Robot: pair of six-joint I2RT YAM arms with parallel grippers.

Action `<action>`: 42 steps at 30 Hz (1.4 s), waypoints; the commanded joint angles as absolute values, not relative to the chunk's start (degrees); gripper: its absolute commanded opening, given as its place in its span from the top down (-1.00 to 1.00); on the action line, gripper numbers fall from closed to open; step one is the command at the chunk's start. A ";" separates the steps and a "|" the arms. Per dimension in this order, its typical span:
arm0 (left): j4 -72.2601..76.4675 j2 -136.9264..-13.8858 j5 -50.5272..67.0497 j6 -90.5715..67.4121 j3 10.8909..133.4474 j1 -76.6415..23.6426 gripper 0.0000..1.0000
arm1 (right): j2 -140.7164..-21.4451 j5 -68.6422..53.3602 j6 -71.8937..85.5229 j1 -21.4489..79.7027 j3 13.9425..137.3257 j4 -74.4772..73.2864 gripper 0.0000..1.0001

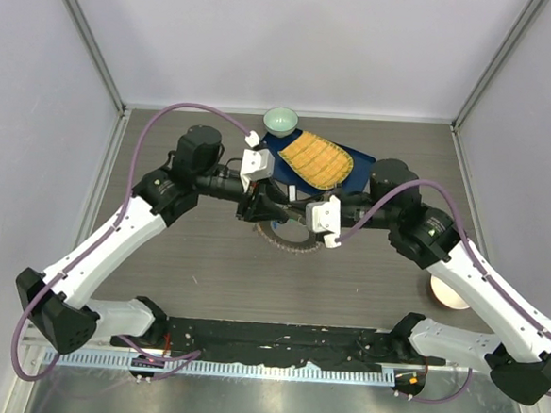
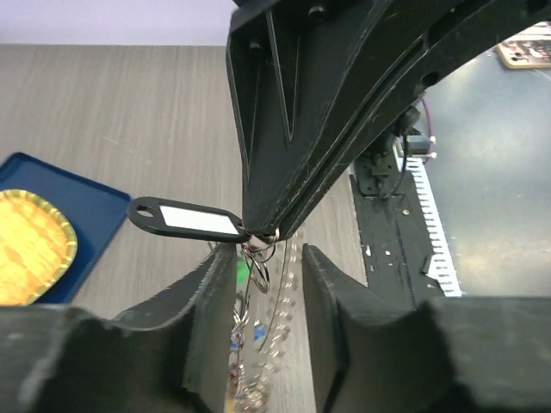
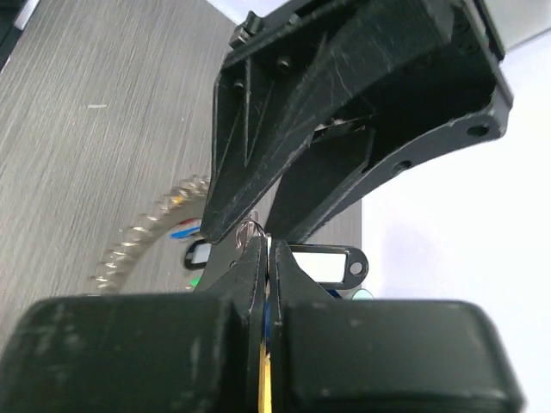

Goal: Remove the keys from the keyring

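The keyring (image 1: pixel 292 243), a thick ring with a beaded edge, hangs tilted mid-table with its lower part blurred above the wood. My right gripper (image 3: pixel 268 245) is shut on a small split ring (image 2: pixel 258 249) at the top of the keyring, where a black key tag (image 2: pixel 185 218) sticks out. My left gripper (image 2: pixel 269 262) faces it, its jaws open. The small rings and the keyring's wire (image 2: pixel 288 292) hang in the gap, close to the left finger (image 2: pixel 211 292). In the top view both grippers meet tip to tip (image 1: pixel 275 210).
A pale green bowl (image 1: pixel 279 122) stands at the back. Beside it lies a blue tray (image 1: pixel 359 165) carrying a yellow mat (image 1: pixel 318 159). A cream round object (image 1: pixel 447 292) sits beside the right arm. A black rail (image 1: pixel 276 339) runs along the near edge.
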State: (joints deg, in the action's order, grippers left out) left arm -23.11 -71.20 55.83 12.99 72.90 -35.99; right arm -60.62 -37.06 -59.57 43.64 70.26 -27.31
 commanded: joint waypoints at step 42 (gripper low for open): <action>16.87 -57.31 52.03 -9.58 52.03 -31.90 0.24 | -51.77 -32.52 -28.39 44.12 54.76 14.24 0.99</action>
